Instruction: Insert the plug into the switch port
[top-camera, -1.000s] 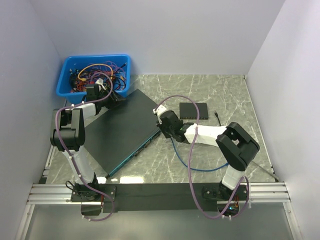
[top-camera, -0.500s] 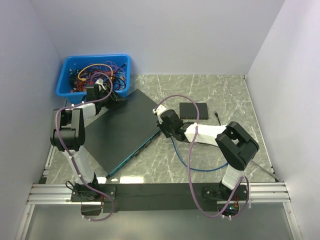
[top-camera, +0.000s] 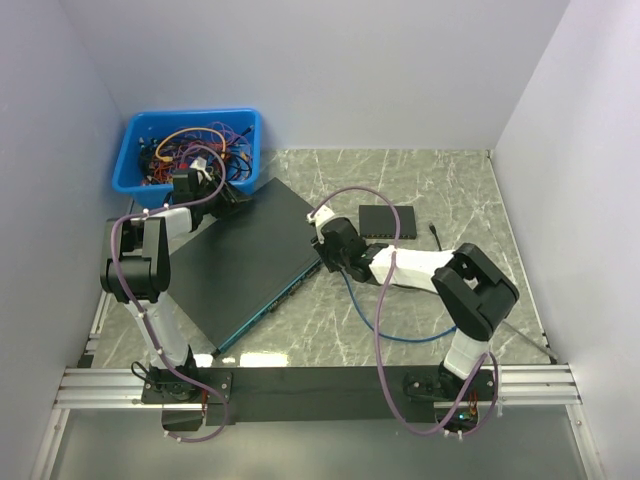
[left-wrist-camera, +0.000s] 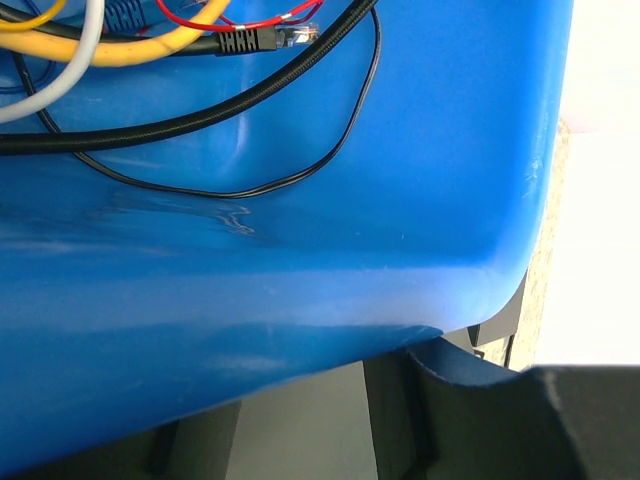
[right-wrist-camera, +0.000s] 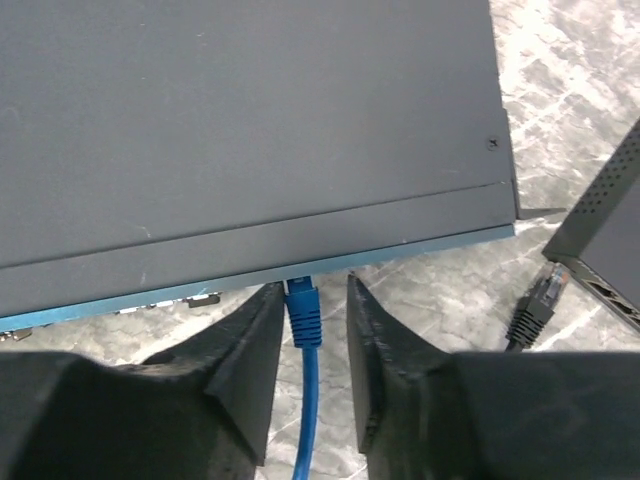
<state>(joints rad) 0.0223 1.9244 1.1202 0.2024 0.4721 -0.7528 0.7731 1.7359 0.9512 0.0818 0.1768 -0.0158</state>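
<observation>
Okay, right hand (right-wrist-camera: 311, 300) first: its fingers are spread, one on each side of the blue plug (right-wrist-camera: 303, 312), with a sliver of gap on both sides, so we call it not pinching. The plug sits nose-in at the front edge of the switch (right-wrist-camera: 250, 120), in a port on that face. Whether the latch has clicked, we can't see. The blue cable (right-wrist-camera: 306, 420) runs straight back between the fingers and loops over the worktop (right-wrist-camera: 600, 80). Just right of the hand lies a black plug (right-wrist-camera: 535, 305) beside a small black box (right-wrist-camera: 605, 240), apart from the switch.

Our read: insertion looks done or nearly so, and the step in hand is letting go. To do it well, we'd widen the fingers evenly, then back off straight along the cable line with no sideways drift, so neither finger drags the boot or tugs the plug out. If it looks proud of the face, re-pinch the boot and push square in.

Left hand (top-camera: 208, 188) is by the blue bin (left-wrist-camera: 300, 250) at the switch's far corner. Its fingers are spread, not pressed together.
</observation>
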